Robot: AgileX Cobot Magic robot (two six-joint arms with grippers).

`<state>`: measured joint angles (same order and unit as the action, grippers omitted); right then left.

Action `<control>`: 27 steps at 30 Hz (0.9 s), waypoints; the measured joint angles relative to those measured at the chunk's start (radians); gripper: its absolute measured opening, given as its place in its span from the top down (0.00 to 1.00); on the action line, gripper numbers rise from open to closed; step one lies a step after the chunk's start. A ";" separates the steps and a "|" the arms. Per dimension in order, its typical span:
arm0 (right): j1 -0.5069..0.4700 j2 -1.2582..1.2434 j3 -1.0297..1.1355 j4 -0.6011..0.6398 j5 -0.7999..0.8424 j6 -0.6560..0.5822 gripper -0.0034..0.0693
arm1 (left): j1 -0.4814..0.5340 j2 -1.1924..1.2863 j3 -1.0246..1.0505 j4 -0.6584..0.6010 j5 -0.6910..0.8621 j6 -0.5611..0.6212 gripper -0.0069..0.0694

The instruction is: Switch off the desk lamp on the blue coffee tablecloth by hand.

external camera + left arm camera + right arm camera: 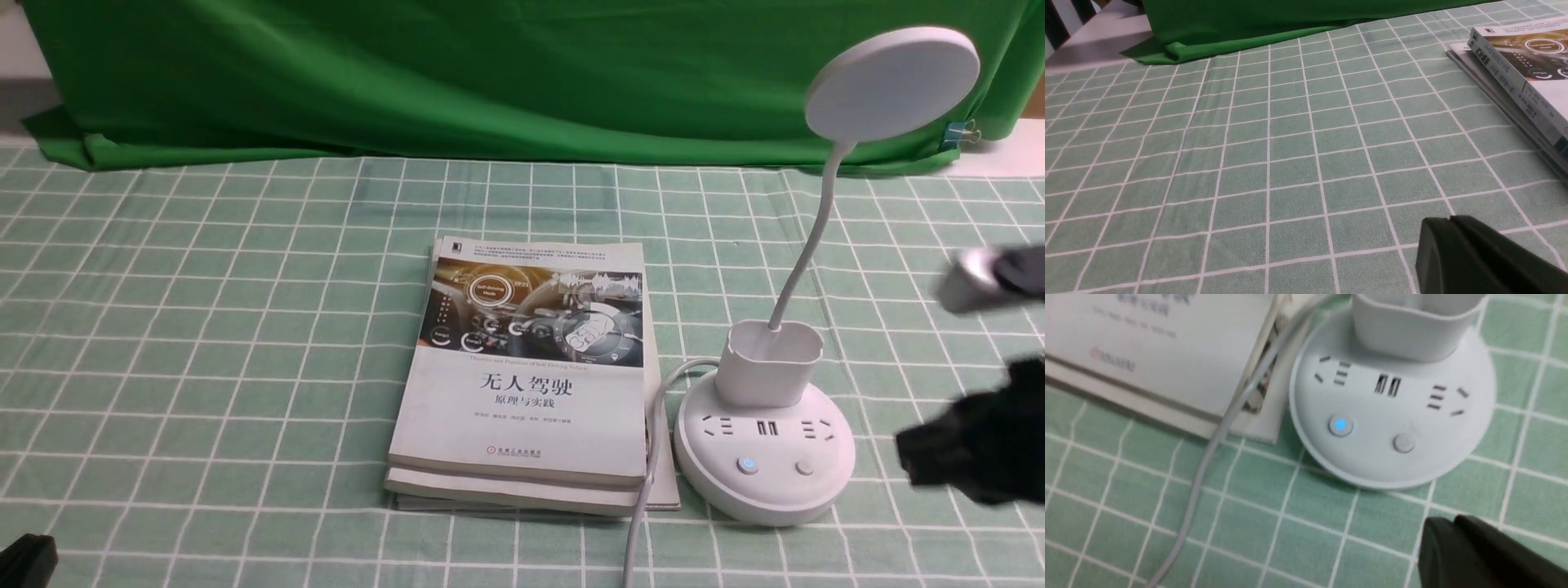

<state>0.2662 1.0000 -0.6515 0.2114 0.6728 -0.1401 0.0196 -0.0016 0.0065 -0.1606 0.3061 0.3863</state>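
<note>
The white desk lamp [763, 457] stands on the mint grid tablecloth [204, 327], right of centre. Its disc head [891, 83] is up at the back on a thin neck, above a cup holder [767, 363]. The round base carries sockets, a blue-lit button [747, 465] and a plain button [805, 467]. In the right wrist view the base [1392, 416] shows with the lit button [1340, 425] and the plain button [1403, 443]. My right gripper [914, 457], black and blurred, is shut and empty just right of the base; its tips [1447, 524] are near the base's front rim, apart from it. My left gripper [1449, 222] is shut and empty, low at the front left [24, 559].
A stack of books [526, 367] lies just left of the lamp base, also in the left wrist view [1523, 69]. The lamp's grey cord [645, 490] runs forward between books and base. A dark green backdrop cloth [449, 73] hangs along the back.
</note>
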 joint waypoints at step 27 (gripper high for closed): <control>-0.148 -0.675 0.553 -0.076 -0.525 0.091 0.91 | 0.000 0.000 0.000 -0.001 0.000 0.000 0.91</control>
<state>0.1187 0.3253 -0.0986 0.1351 0.1479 -0.0489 0.0196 -0.0016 0.0065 -0.1615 0.3061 0.3863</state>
